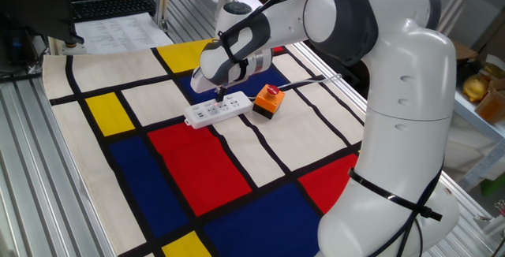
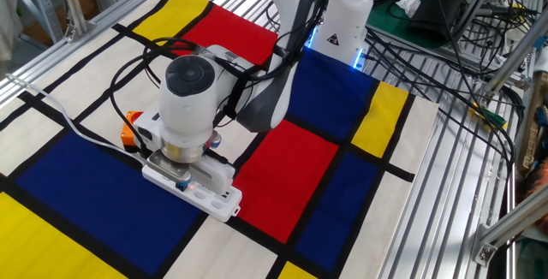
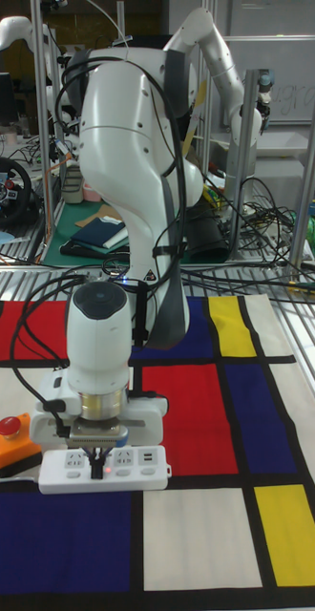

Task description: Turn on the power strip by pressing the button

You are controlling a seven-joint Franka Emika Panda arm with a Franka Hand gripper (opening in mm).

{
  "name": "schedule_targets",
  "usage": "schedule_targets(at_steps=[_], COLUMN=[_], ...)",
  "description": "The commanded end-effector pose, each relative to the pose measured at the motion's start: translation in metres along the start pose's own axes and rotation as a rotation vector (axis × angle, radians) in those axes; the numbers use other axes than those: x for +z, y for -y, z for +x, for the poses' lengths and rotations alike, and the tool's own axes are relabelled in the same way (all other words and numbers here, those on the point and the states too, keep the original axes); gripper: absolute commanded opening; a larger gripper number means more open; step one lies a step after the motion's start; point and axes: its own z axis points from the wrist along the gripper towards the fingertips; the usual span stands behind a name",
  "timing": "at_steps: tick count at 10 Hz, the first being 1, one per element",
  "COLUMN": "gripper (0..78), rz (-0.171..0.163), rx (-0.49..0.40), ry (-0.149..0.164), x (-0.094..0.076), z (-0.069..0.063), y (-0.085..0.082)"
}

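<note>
On the tabletop [image 1: 87, 91], mid-cloth, strip [image 3: 100, 472] lies flat beside orange box [image 3: 10, 442]. Pincer [image 3: 99, 462] tips down on strip, near red light; spread or pressed, cannot tell. Strip light, rigid, may skid; button needs straight-down push.
</note>
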Motion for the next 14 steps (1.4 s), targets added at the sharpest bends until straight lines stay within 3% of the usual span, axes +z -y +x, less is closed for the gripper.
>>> schedule_targets(at_steps=[1, 2, 5, 7, 8, 14], gripper=[0.0, 0.0, 0.0, 0.0, 0.0, 0.0], rz=[-0.015, -0.011, -0.005, -0.006, -0.003, -0.005], rx=[-0.031, -0.013, 0.016, 0.023, 0.035, 0.048], ry=[-0.079, -0.08, -0.103, -0.091, -0.066, -0.067], x=[0.012, -0.029, -0.081, -0.089, -0.092, -0.1], z=[0.018, 0.015, 0.018, 0.019, 0.019, 0.019], y=[-0.002, 0.004, 0.01, 0.009, 0.005, -0.003])
